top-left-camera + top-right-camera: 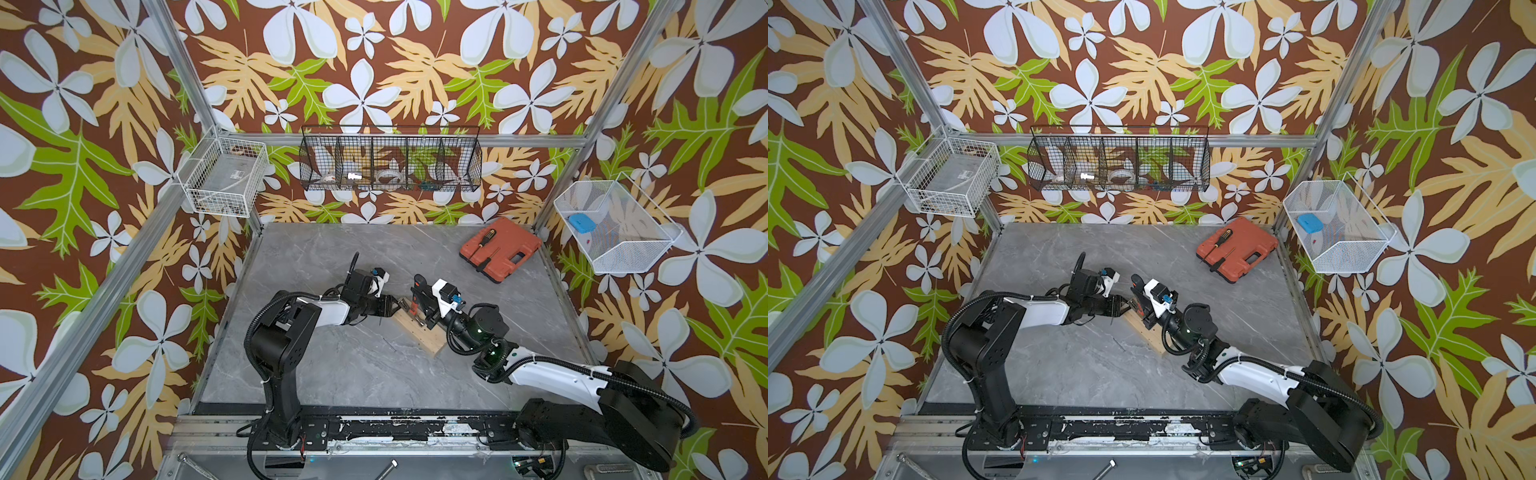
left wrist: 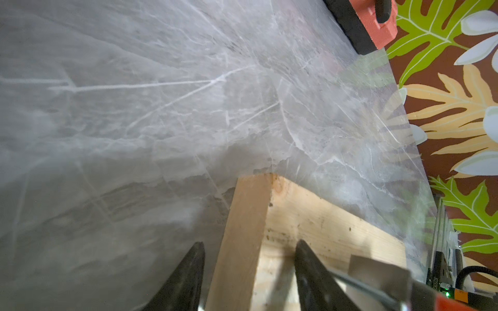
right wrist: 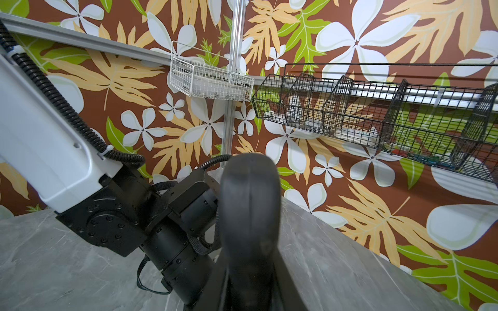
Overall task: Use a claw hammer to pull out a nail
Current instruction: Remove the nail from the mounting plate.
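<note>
claw hammer (image 3: pixel 250 204) pinched in right jaws, left jaws spread; mesh basket (image 1: pixel 631 254) holds blue pad (image 1: pixel 582 223).

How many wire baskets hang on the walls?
3: white wire basket on the left wall, black divided basket on the back wall, white mesh basket on the right wall.

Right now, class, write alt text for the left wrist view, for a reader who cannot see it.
The left gripper, jaws apart, straddles an edge of a pale wooden block on a grey marbled table. The claw hammer shows its steel head over the block beside the gripper, and an orange tool case sits near the table's edge.
</note>
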### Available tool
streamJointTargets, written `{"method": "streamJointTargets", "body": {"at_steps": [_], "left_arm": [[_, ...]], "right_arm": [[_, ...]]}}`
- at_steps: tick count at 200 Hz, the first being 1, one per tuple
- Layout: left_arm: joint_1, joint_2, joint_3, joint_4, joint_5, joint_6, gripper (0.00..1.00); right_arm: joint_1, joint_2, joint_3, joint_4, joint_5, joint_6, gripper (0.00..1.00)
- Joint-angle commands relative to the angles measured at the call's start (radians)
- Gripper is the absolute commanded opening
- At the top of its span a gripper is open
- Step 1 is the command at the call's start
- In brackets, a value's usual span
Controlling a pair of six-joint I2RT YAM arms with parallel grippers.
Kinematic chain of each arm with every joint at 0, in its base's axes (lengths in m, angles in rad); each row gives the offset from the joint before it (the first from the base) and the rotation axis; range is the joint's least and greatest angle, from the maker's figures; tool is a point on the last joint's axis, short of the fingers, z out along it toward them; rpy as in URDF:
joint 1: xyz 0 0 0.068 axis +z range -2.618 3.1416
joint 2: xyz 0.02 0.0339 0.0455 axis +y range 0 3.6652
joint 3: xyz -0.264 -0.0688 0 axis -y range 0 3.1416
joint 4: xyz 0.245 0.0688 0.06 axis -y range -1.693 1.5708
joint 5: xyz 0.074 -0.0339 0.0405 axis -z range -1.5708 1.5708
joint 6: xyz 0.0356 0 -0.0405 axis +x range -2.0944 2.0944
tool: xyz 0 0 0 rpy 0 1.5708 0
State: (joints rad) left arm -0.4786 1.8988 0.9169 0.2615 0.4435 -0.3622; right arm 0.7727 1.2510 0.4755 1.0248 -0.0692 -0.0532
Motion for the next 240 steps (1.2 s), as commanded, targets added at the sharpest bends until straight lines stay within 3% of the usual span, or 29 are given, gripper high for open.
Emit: {"method": "streamJointTargets", "body": {"at_steps": [1,240], "left_arm": [[-0.002,0.032,-0.02,-0.212,-0.163,0.006,0.54],[0.009,0.063,-0.082,-0.194,-0.226,-0.038,0.54]], "right_arm": [[0.009,-0.003,-0.004,0.07,-0.04,0.035,0.0],[0.048,-0.033,-0.085,0.171,0.053,0.027,0.0]]}}
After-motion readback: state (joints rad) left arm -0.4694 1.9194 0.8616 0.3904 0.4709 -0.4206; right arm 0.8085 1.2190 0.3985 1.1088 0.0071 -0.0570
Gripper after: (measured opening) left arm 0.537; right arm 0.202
